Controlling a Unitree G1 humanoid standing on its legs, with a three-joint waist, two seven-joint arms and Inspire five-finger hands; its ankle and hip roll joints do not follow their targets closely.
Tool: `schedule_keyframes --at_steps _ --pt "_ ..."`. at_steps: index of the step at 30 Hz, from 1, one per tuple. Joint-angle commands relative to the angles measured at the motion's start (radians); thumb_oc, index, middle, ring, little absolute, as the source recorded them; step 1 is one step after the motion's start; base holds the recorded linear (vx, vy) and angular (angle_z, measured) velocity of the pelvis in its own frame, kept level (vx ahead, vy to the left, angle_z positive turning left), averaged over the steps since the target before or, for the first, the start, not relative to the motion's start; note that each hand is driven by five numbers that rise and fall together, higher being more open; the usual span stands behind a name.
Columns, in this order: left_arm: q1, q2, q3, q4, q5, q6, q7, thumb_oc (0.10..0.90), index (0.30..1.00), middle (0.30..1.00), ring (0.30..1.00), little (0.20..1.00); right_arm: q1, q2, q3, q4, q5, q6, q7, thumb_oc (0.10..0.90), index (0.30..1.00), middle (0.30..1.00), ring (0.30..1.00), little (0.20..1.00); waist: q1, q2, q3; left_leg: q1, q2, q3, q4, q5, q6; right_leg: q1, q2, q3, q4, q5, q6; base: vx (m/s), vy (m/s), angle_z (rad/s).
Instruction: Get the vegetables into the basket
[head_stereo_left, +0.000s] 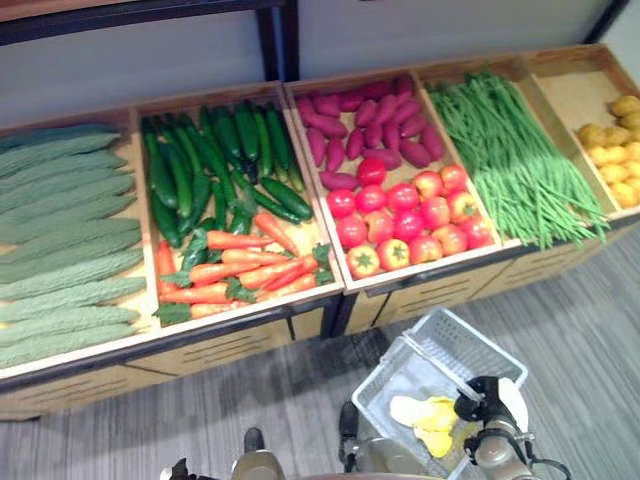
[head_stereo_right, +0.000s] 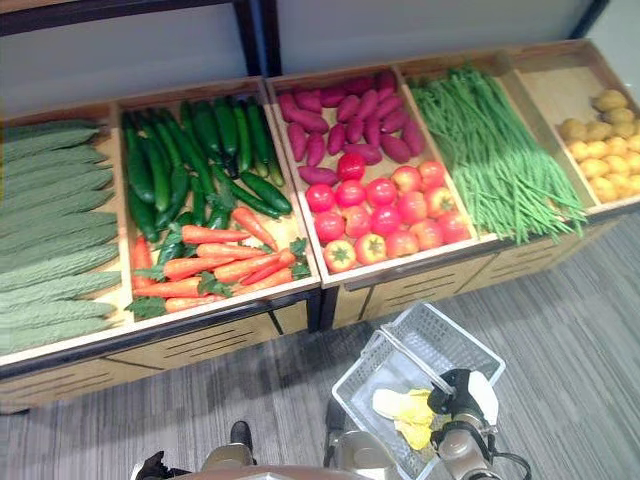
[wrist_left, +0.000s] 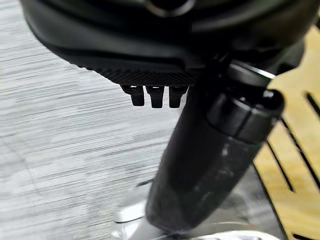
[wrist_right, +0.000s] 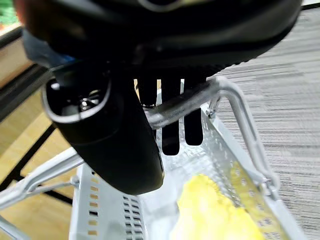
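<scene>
A white perforated basket (head_stereo_left: 470, 335) hangs low in front of the wooden produce stand, at the lower right. My right hand (wrist_right: 125, 130) is shut on its metal handle (wrist_right: 200, 97), with fingers curled over the bar; the same hand (head_stereo_right: 455, 390) appears dark above the basket. Yellow vegetables (head_stereo_left: 432, 415) lie inside the basket (wrist_right: 100, 210). On the stand lie carrots (head_stereo_left: 240, 270), cucumbers (head_stereo_left: 210, 160), tomatoes (head_stereo_left: 410, 215) and purple sweet potatoes (head_stereo_left: 375, 125). My left hand (wrist_left: 150, 50) hangs over the grey floor beside the stand's wooden front, fingers relaxed and holding nothing.
Bitter gourds (head_stereo_left: 60, 240) fill the far-left bin, green beans (head_stereo_left: 510, 150) the bin right of the tomatoes, and yellow round produce (head_stereo_left: 615, 150) the far-right bin. The stand's front edge (head_stereo_left: 250, 330) runs across the view, with grey carpet (head_stereo_left: 580, 330) below it.
</scene>
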Motion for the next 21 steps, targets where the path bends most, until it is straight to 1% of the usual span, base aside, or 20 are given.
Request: schedule_keyframes --at_steps 1,2,3,4,5,7,9,10,11,12,13,14,15,16,17,18,19,21 --pt "-0.017 -0.01 0.231 0.056 -0.278 -0.035 0.153 0.9 1.0 1.0 1.0 1.0 0.007 -0.017 -0.02 -0.037 0.004 -0.074 -0.047 0.4 0.3 0.3 0.3 0.3 -0.005 -0.007 -0.055 0.053 -0.014 -0.046 -0.057 0.003 0.002 0.005 -0.103 0.048 0.048 -0.026 0.149 0.04 0.037 0.14" --pt "-0.018 -0.01 0.232 0.057 -0.278 -0.035 0.153 0.9 1.0 1.0 1.0 1.0 0.006 -0.016 -0.019 -0.037 0.004 -0.074 -0.047 0.4 0.3 0.3 0.3 0.3 -0.006 -0.008 -0.054 0.054 -0.014 -0.046 -0.057 0.003 0.001 0.007 -0.103 0.048 0.047 -0.026 0.149 0.03 0.052 0.0" --pt "-0.016 0.002 0.294 0.069 -0.322 -0.043 0.196 0.9 1.0 1.0 1.0 1.0 0.014 -0.014 -0.014 -0.044 -0.006 -0.075 -0.045 0.4 0.3 0.3 0.3 0.3 -0.007 -0.007 -0.06 0.058 -0.015 -0.04 -0.057 0.0 0.001 0.012 -0.104 0.048 0.039 -0.022 0.149 0.02 0.063 0.01" --pt "-0.008 0.044 0.416 0.095 -0.396 -0.07 0.31 0.9 1.0 1.0 1.0 1.0 0.024 -0.01 -0.001 -0.05 -0.028 -0.071 -0.048 0.4 0.3 0.3 0.3 0.3 -0.003 -0.01 -0.069 0.067 -0.019 -0.038 -0.057 -0.012 -0.001 0.024 -0.11 0.042 0.024 -0.016 0.154 0.02 0.064 0.02" --pt "-0.008 0.045 0.418 0.095 -0.395 -0.07 0.311 0.9 1.0 1.0 1.0 1.0 0.024 -0.009 0.0 -0.05 -0.028 -0.07 -0.048 0.4 0.3 0.3 0.3 0.3 -0.005 -0.011 -0.069 0.067 -0.02 -0.038 -0.057 -0.013 -0.001 0.024 -0.11 0.042 0.023 -0.016 0.154 0.01 0.065 0.0" --pt "-0.008 0.103 0.506 0.094 -0.435 -0.124 0.406 0.9 1.0 1.0 1.0 1.0 0.029 -0.002 0.01 -0.039 -0.033 -0.074 -0.049 0.4 0.3 0.3 0.3 0.3 0.0 -0.016 -0.077 0.071 -0.027 -0.037 -0.057 -0.022 -0.002 0.031 -0.117 0.038 0.015 -0.007 0.16 0.0 0.064 0.0" --pt "0.002 0.226 0.581 0.1 -0.416 -0.177 0.56 0.9 1.0 1.0 1.0 1.0 0.038 0.014 0.031 -0.006 -0.03 -0.08 -0.041 0.4 0.3 0.3 0.3 0.3 0.008 -0.02 -0.08 0.08 -0.034 -0.034 -0.057 -0.035 -0.004 0.038 -0.129 0.029 0.013 -0.002 0.171 -0.01 0.071 0.01" --pt "0.001 0.228 0.583 0.099 -0.414 -0.177 0.563 0.9 1.0 1.0 1.0 1.0 0.036 0.016 0.032 -0.005 -0.03 -0.081 -0.042 0.4 0.3 0.3 0.3 0.3 0.007 -0.023 -0.08 0.077 -0.035 -0.034 -0.057 -0.03 -0.004 0.036 -0.13 0.029 0.011 0.002 0.169 -0.02 0.045 0.0" --pt "-0.007 0.27 0.583 0.09 -0.371 -0.177 0.62 0.9 1.0 1.0 1.0 1.0 0.037 0.022 0.044 0.009 -0.034 -0.083 -0.044 0.4 0.3 0.3 0.3 0.3 0.009 -0.025 -0.081 0.074 -0.04 -0.036 -0.057 -0.03 -0.003 0.035 -0.134 0.026 0.011 0.006 0.172 -0.07 0.054 0.01" --pt "-0.016 0.321 0.582 0.038 -0.324 -0.206 0.714 0.9 1.0 1.0 1.0 1.0 0.034 0.031 0.055 0.032 -0.032 -0.089 -0.053 0.4 0.3 0.3 0.3 0.3 0.016 -0.027 -0.081 0.069 -0.046 -0.039 -0.057 -0.034 -0.003 0.033 -0.143 0.018 0.014 0.012 0.179 -0.08 0.078 0.05" --pt "-0.019 0.338 0.575 -0.028 -0.298 -0.223 0.765 0.9 1.0 1.0 1.0 1.0 0.032 0.036 0.057 0.036 -0.03 -0.089 -0.059 0.4 0.3 0.3 0.3 0.3 0.018 -0.029 -0.079 0.065 -0.049 -0.041 -0.057 -0.033 -0.003 0.031 -0.147 0.015 0.015 0.016 0.182 -0.06 0.054 0.06" --pt "-0.018 0.334 0.576 -0.036 -0.293 -0.22 0.773 0.9 1.0 1.0 1.0 1.0 0.031 0.038 0.056 0.037 -0.03 -0.089 -0.06 0.4 0.3 0.3 0.3 0.3 0.018 -0.03 -0.079 0.064 -0.05 -0.041 -0.057 -0.032 -0.002 0.031 -0.147 0.015 0.014 0.016 0.183 -0.05 0.041 0.05" --pt "-0.02 0.35 0.579 -0.128 -0.257 -0.238 0.837 0.9 1.0 1.0 1.0 1.0 0.032 0.04 0.049 0.045 -0.022 -0.091 -0.066 0.4 0.3 0.3 0.3 0.3 0.024 -0.03 -0.077 0.057 -0.052 -0.047 -0.057 -0.032 -0.002 0.027 -0.152 0.007 0.016 0.02 0.186 -0.05 0.037 0.05" --pt "-0.006 0.358 0.567 -0.29 -0.182 -0.258 0.909 0.9 1.0 1.0 1.0 1.0 0.034 0.042 0.043 0.051 -0.017 -0.09 -0.071 0.4 0.3 0.3 0.3 0.3 0.028 -0.03 -0.074 0.053 -0.055 -0.052 -0.057 -0.031 -0.002 0.025 -0.156 0.001 0.017 0.023 0.189 -0.07 0.048 0.13" --pt "0.003 0.364 0.554 -0.464 -0.097 -0.256 0.956 0.9 1.0 1.0 1.0 1.0 0.043 0.047 0.034 0.049 -0.014 -0.087 -0.073 0.4 0.3 0.3 0.3 0.3 0.033 -0.031 -0.072 0.047 -0.057 -0.058 -0.057 -0.03 -0.002 0.024 -0.159 -0.005 0.016 0.025 0.191 -0.07 0.028 0.23" --pt "0.009 0.379 0.537 -0.62 0.013 -0.235 0.99 0.9 1.0 1.0 1.0 1.0 0.05 0.051 0.017 0.057 -0.009 -0.089 -0.074 0.4 0.3 0.3 0.3 0.3 0.04 -0.033 -0.07 0.04 -0.059 -0.066 -0.057 -0.03 -0.001 0.023 -0.162 -0.013 0.016 0.027 0.193 -0.05 0.016 0.35" --pt "0.013 0.385 0.536 -0.752 0.085 -0.218 1.0 0.9 1.0 1.0 1.0 1.0 0.053 0.054 -0.003 0.066 0.0 -0.085 -0.072 0.4 0.3 0.3 0.3 0.3 0.046 -0.034 -0.071 0.035 -0.06 -0.073 -0.057 -0.03 0.0 0.023 -0.164 -0.019 0.016 0.026 0.195 -0.03 0.004 0.33" --pt "-0.012 0.372 0.547 -0.886 0.136 -0.195 0.976 0.9 1.0 1.0 1.0 1.0 0.063 0.061 -0.021 0.062 0.014 -0.082 -0.06 0.4 0.3 0.3 0.3 0.3 0.049 -0.041 -0.073 0.03 -0.062 -0.08 -0.057 -0.032 0.002 0.02 -0.165 -0.018 0.015 0.027 0.197 -0.02 0.005 0.23"
